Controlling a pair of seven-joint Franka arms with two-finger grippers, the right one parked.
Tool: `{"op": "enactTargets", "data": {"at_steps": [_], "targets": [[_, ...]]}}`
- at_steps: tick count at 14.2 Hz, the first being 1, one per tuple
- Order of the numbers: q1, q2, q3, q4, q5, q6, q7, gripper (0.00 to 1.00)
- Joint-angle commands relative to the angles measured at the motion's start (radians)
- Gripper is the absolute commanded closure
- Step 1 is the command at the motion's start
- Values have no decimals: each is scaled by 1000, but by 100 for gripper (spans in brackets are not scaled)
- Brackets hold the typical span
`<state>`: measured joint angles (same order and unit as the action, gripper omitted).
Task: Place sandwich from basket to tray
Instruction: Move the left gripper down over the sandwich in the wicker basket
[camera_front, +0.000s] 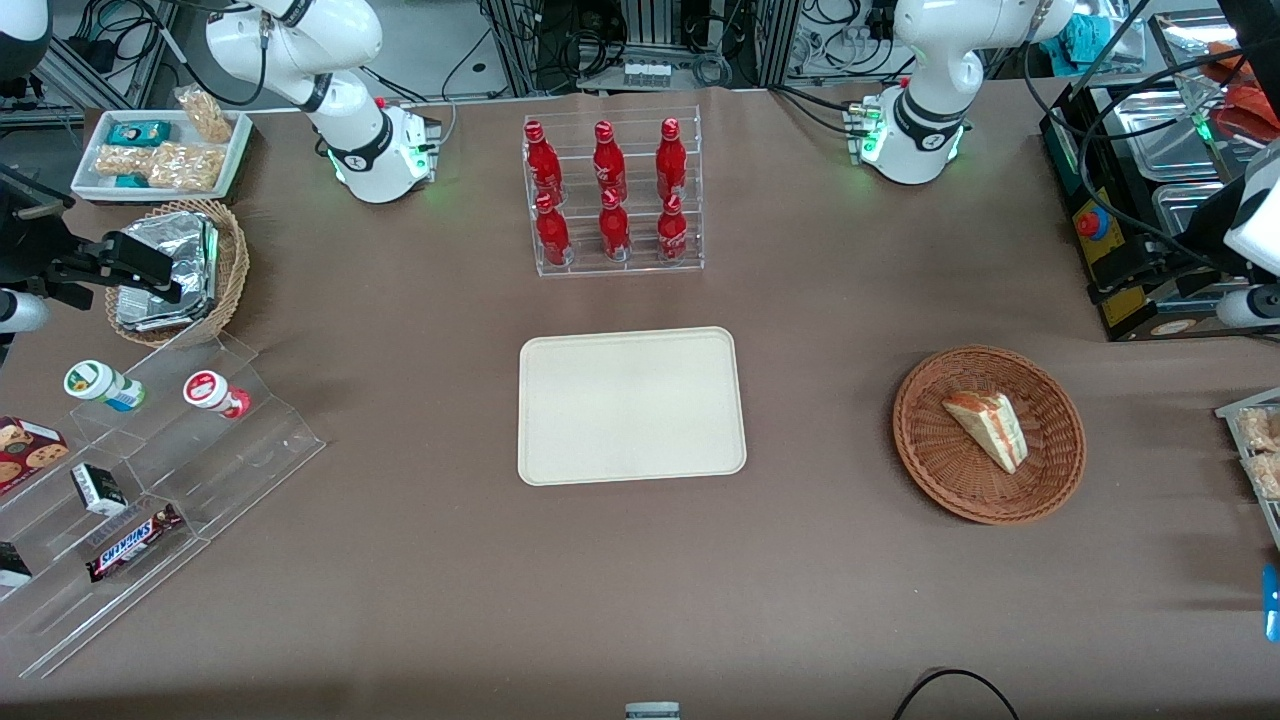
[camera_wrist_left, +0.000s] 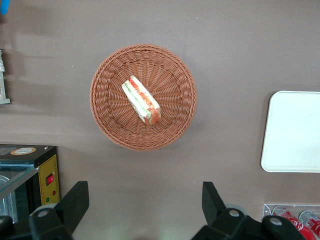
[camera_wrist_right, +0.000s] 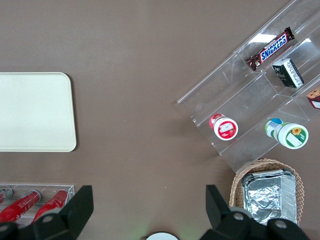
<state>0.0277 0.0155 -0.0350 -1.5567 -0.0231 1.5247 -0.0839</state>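
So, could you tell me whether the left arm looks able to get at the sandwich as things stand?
Probably yes: the gripper hangs open above the table, and the sandwich lies uncovered in the basket.

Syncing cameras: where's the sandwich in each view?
Front view: sandwich lies in the basket, toward the working arm's end.
Left wrist view: sandwich mid-basket, above the open gripper in the picture.
Right wrist view: not in it.
Shared landmark: tray, visible in all three.

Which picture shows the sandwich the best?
The left wrist view: the open gripper hangs off to the side of the sandwich, showing its red and green layers. The front view shows it smaller in the basket. The right wrist view misses it.
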Motion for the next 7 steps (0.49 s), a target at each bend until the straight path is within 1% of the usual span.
{"op": "enactTargets", "data": {"at_steps": [1, 3, 4, 5, 7], "targets": [[-6, 0, 0, -21, -3, -7, 12, 0], [-11, 4, 0, -69, -17, -23, 9, 0], [-11, 23, 0, -104, -8, -3, 4, 0], [-11, 43, 1, -150, 0, 53, 6, 0], [-2, 50, 3, -299, 2, 243, 4, 0]]}}
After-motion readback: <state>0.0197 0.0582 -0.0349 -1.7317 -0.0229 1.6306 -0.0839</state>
